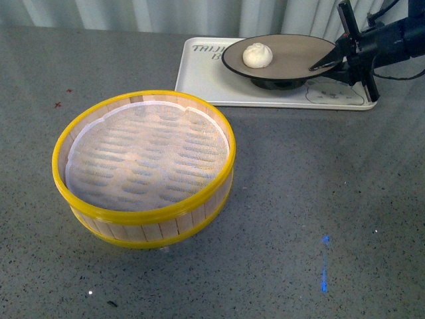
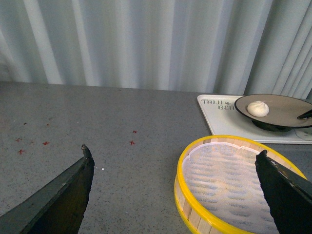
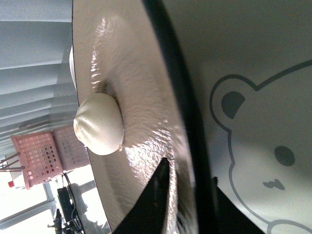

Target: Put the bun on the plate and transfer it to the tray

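Note:
The cream-white bun [image 1: 257, 55] lies on the taupe-brown, black-rimmed plate [image 1: 292, 50], left of its middle. The plate sits over the cream tray [image 1: 199, 80] at the far right of the table; whether it rests on the tray or hangs just above it I cannot tell. My right gripper [image 1: 330, 64] is shut on the plate's right rim, one finger on the inside and one underneath. In the right wrist view the bun [image 3: 99, 124] and the plate [image 3: 141, 97] fill the picture, and the right gripper [image 3: 190, 173] clamps the rim above the tray's bear drawing [image 3: 263, 146]. My left gripper [image 2: 173, 156] is open and empty, well back from the tray.
A yellow-rimmed wooden steamer basket [image 1: 63, 143] with a white liner stands in the middle of the grey table, nearer than the tray. It shows under my left gripper's right finger in the left wrist view [image 2: 183, 165]. A pale curtain hangs behind the table.

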### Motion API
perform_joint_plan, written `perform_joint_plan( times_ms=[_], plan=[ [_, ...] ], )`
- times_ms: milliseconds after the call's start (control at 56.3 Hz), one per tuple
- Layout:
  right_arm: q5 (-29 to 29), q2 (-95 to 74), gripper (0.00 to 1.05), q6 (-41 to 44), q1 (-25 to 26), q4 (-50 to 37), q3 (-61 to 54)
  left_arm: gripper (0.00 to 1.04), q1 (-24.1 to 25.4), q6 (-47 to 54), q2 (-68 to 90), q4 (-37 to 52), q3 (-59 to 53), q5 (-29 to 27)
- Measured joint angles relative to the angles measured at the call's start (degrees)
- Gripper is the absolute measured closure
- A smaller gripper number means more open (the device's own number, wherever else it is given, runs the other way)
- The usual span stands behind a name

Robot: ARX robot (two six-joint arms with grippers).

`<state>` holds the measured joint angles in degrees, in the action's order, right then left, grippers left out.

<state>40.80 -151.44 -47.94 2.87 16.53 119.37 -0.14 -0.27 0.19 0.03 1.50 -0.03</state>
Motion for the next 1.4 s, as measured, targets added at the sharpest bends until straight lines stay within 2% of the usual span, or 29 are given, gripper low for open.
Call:
perform_joint_plan(
  times_ms=[178, 249, 373, 497, 799, 959, 1065, 1172, 1402],
  plan=[
    [-1.3, 0.2, 0.61, 1.6, 0.2, -0.3, -0.4, 0.07, 0.0, 0.0, 0.0, 0.0, 0.0, 0.0],
    [-2.8, 0.4, 0.51, 3.8, 0.5, 1.0, -0.4, 0.07, 0.0, 0.0, 0.0, 0.0, 0.0, 0.0],
    [-6.8, 2.8, 0.24, 8.9, 1.5, 2.1, -1.9, 0.07, 0.0, 0.0, 0.0, 0.0, 0.0, 0.0],
    [-10.3, 5.6, 0.07, 13.1, 2.0, 2.3, -4.5, 0.07, 0.0, 0.0, 0.0, 0.0, 0.0, 0.0],
    [-18.1, 14.6, 0.09, 22.6, 2.9, -2.9, -17.1, 0.07, 0.0, 0.0, 0.0, 0.0, 0.0, 0.0],
    [-26.0, 23.2, 0.09, 30.1, 3.2, -9.0, -27.5, 0.07, 0.0, 0.0, 0.0, 0.0, 0.0, 0.0],
    [-31.4, 31.2, 0.09, 35.7, 3.4, -14.9, -36.0, 0.07, 0.0, 0.0, 0.0, 0.0, 0.0, 0.0],
    [-38.8, 43.5, 0.09, 44.1, 3.1, -23.6, -49.8, 0.07, 0.0, 0.0, 0.0, 0.0, 0.0, 0.0],
    [-46.8, 58.2, 0.09, 53.1, 1.5, -35.4, -70.7, 0.07, 0.0, 0.0, 0.0, 0.0, 0.0, 0.0]
  ],
)
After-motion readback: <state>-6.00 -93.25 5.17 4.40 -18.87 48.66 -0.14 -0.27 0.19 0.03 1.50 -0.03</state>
